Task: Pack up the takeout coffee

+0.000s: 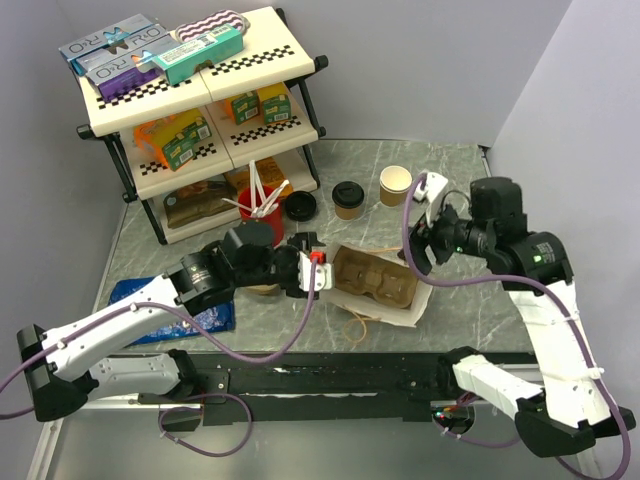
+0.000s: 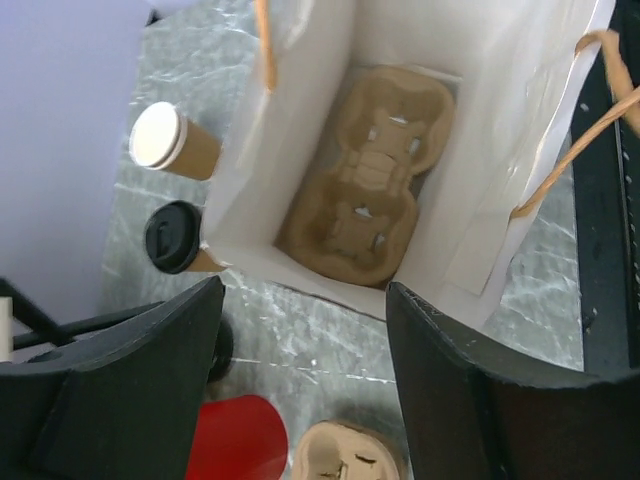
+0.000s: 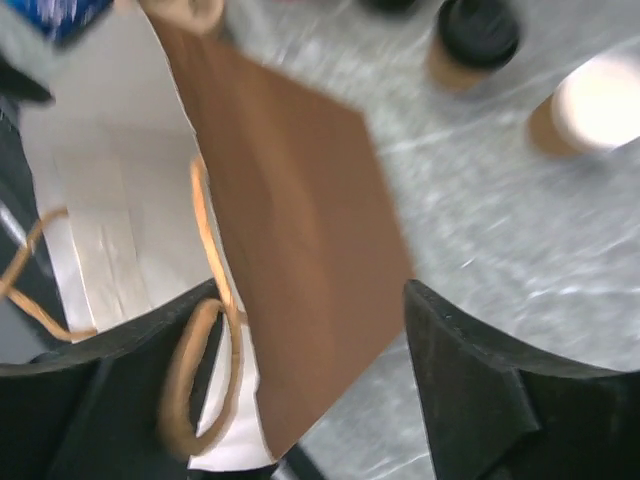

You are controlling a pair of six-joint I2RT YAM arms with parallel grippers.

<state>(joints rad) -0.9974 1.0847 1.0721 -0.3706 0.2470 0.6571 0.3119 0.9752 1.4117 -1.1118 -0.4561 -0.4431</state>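
Two claws stand wide open and hold nothing. The left gripper (image 2: 305, 300) hangs over the mouth of the paper bag (image 2: 300, 120), and the right gripper (image 3: 312, 300) hangs over the bag's brown side.

The grey table (image 1: 460, 320) is the biggest thing, with a shelf rack (image 1: 190, 110) at its far left. The bag lies in the middle, between the two arms, with a cardboard cup carrier (image 2: 365, 190) deep inside. The takeout coffee (image 1: 348, 200) stands upright on the table just behind the bag, apart from both claws. An open tan cup (image 1: 396, 185) stands on its right and a loose black lid (image 1: 300, 205) on its left. A red cup of sticks (image 1: 265, 222) stands past that.

I think the coffee is light if empty and heavier if full (I cannot tell which). Its paper wall is soft, so a hard squeeze could dent it or pop the coffee's lid (image 2: 172, 236). It looks best to hold it gently round the middle and keep it straight up.

There is open room behind and right of the cups, but the left side is crowded. The bag's edge looks thin and floppy, so the cup could catch on it.
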